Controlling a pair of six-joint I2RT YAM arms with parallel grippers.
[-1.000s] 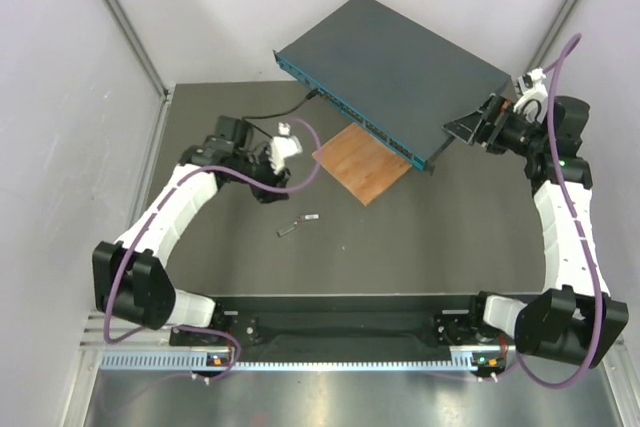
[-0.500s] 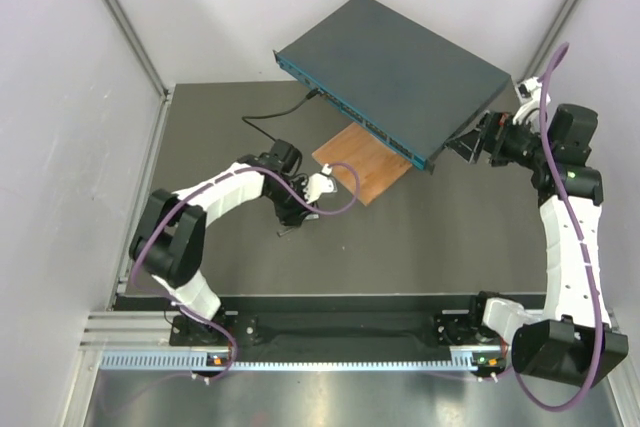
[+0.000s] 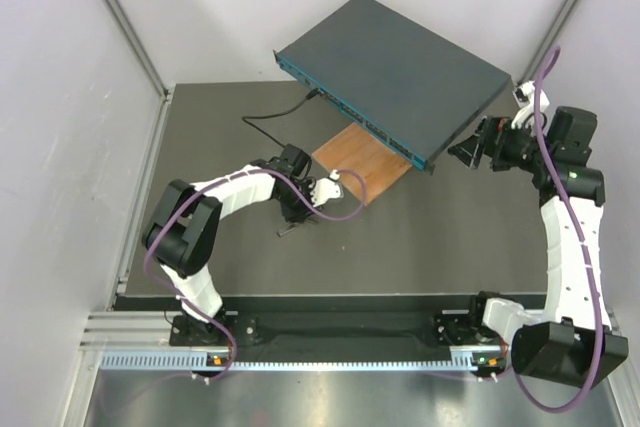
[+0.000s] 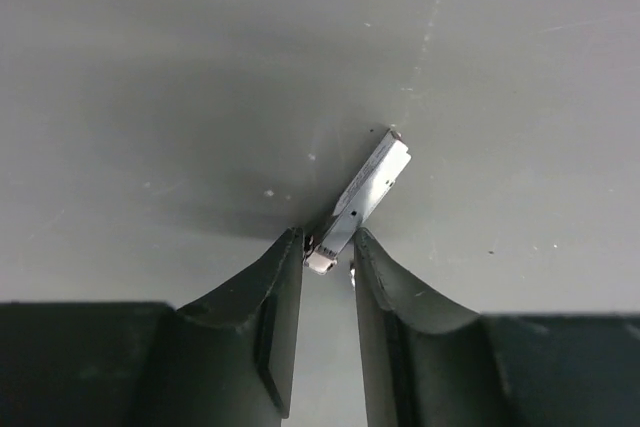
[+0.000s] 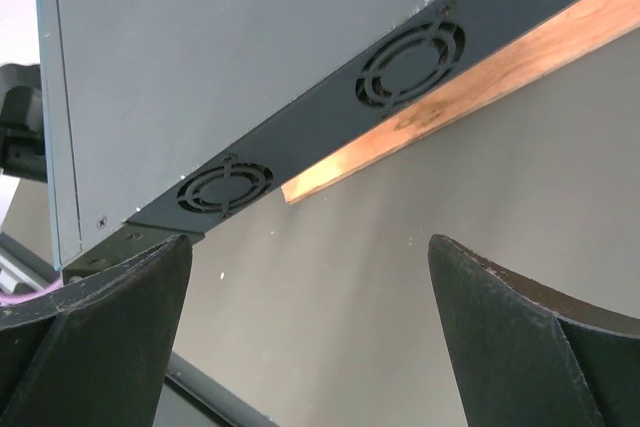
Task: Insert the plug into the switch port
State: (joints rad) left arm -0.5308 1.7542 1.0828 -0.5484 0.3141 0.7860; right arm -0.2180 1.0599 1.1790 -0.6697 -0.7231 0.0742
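The left gripper (image 4: 327, 242), at centre frame, has its jaws narrowed around the near end of a loose grey piece (image 4: 368, 192) on the bench (image 3: 450, 237); whether they pinch it I cannot tell. The right gripper (image 5: 310, 244) is released, jaws wide, at the right corner of the switch (image 3: 400, 62). The black cable (image 3: 275, 113) lies upper left, one end at the teal port face (image 3: 350, 119); its plug is too small to make out.

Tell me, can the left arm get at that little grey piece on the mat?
Likely yes: the left gripper straddles the near end of the grey piece, with nothing in between.
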